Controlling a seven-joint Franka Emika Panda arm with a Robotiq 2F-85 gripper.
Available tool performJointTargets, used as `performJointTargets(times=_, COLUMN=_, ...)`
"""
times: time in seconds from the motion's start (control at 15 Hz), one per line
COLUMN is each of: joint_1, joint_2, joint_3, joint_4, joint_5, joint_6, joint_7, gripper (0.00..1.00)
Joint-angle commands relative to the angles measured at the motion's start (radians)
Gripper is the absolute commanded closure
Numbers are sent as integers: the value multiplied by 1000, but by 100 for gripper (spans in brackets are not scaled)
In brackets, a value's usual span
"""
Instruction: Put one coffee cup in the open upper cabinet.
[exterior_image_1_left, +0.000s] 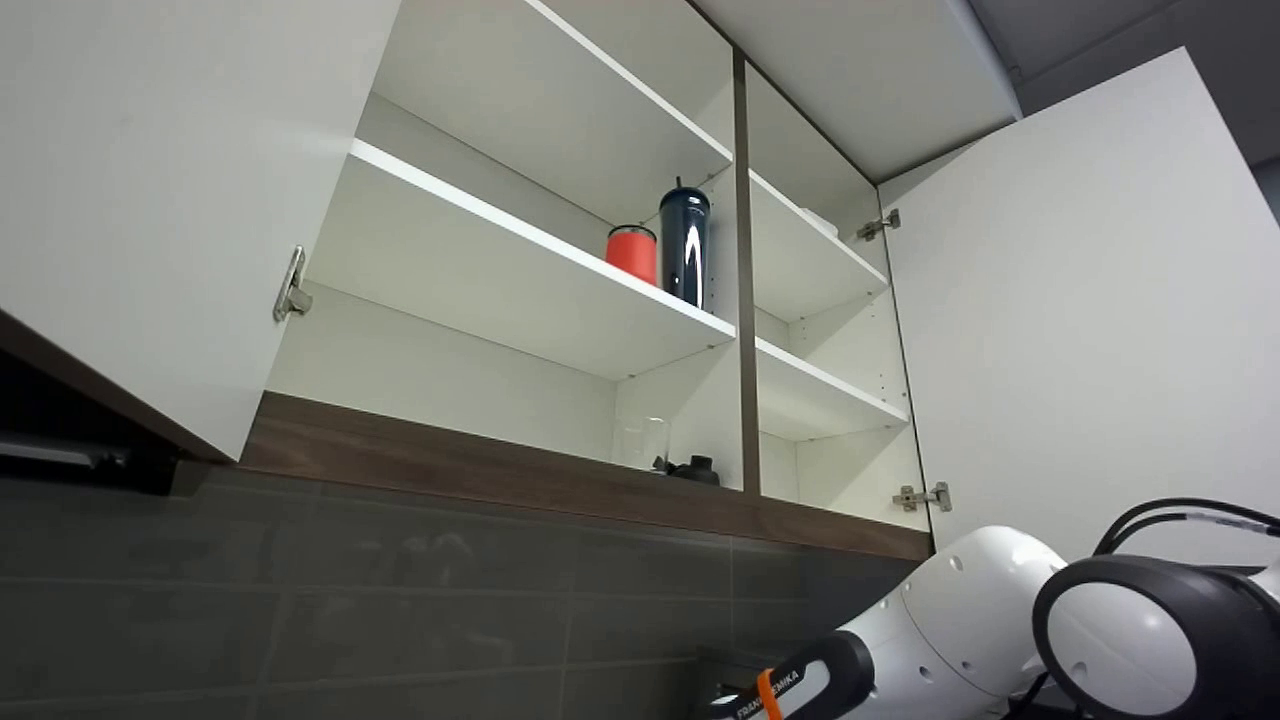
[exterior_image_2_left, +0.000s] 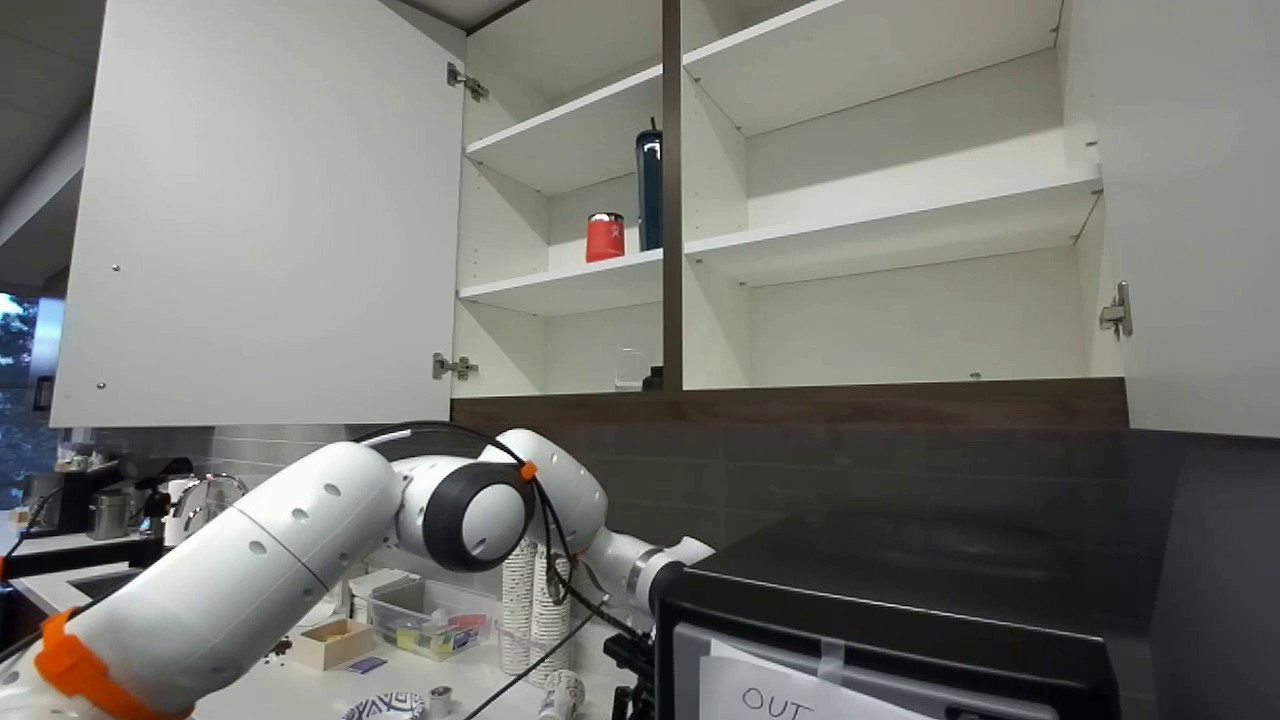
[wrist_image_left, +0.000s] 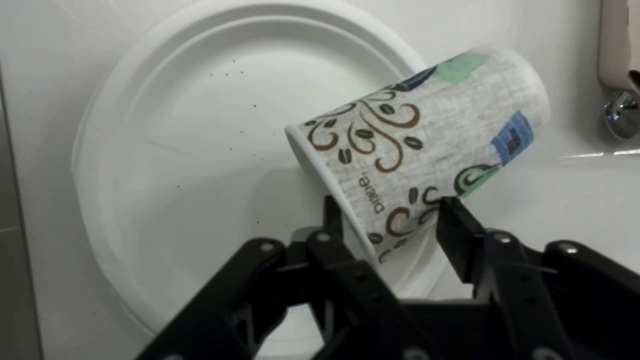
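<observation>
- End effector (wrist_image_left: 392, 215) in the wrist view: spread partway, with fingers (wrist_image_left: 457, 240) parted by a clear gap at the lip end of the coffee cup (wrist_image_left: 420, 145); not clamped on it; exact fingertip contact not determinable.
- Coffee cup outside the upper cabinet (exterior_image_1_left: 440, 350): lying on its side, mouth over a white plate (wrist_image_left: 200, 125), base end reaching past the plate rim above the worktop (wrist_image_left: 550, 240).
- Cup side: printed with brown scrolls, dark coffee beans, blue and green patches, and lettering near the lip.
- Plate surface: scattered with small dark specks.
- Upper cabinet in both exterior views: fitted with white shelves (exterior_image_1_left: 500, 270) and a dark brown divider (exterior_image_1_left: 745, 300), doors (exterior_image_1_left: 1080, 330) swung wide to either side.
- On a cabinet shelf, in both exterior views: red tumbler (exterior_image_1_left: 632, 255) and tall dark bottle (exterior_image_1_left: 685, 248), both upright, just beside each other.
- On the cabinet floor beneath, in an exterior view: clear glass (exterior_image_1_left: 642, 445) with a black object (exterior_image_1_left: 698, 470) just beside it, type of the latter unclear.
- Robot arm (exterior_image_2_left: 300, 560) in an exterior view: extended below the cabinet, far end passing behind a black appliance (exterior_image_2_left: 900, 580), end effector largely hidden there.
- Appliance front: fitted with a taped paper note (exterior_image_2_left: 730, 690) lettered "OUT", cut off by the frame edge.
</observation>
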Motion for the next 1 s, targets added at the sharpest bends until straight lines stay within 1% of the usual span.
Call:
performJointTargets(times=0.0, joint_1=-30, joint_2=39, joint_3=18, joint_4=88, joint_5=38, joint_6=-99, joint_7=-24, gripper=77)
performJointTargets(times=0.2, joint_1=-38, joint_2=41, joint_3=17, joint_4=121, joint_5=55, joint_6=-152, joint_7=-15, gripper=99)
performJointTargets(times=0.4, joint_1=-34, joint_2=12, joint_3=16, joint_4=107, joint_5=61, joint_6=-166, joint_7=-10, gripper=100)
performJointTargets(times=0.6, joint_1=-19, joint_2=-52, joint_3=17, joint_4=46, joint_5=59, joint_6=-133, joint_7=-5, gripper=99)
performJointTargets(times=0.73, joint_1=-3, joint_2=-117, joint_3=16, joint_4=-16, joint_5=47, joint_6=-99, joint_7=-6, gripper=99)
performJointTargets(times=0.93, joint_1=36, joint_2=-265, joint_3=10, joint_4=-160, joint_5=18, joint_6=12, joint_7=-3, gripper=99)
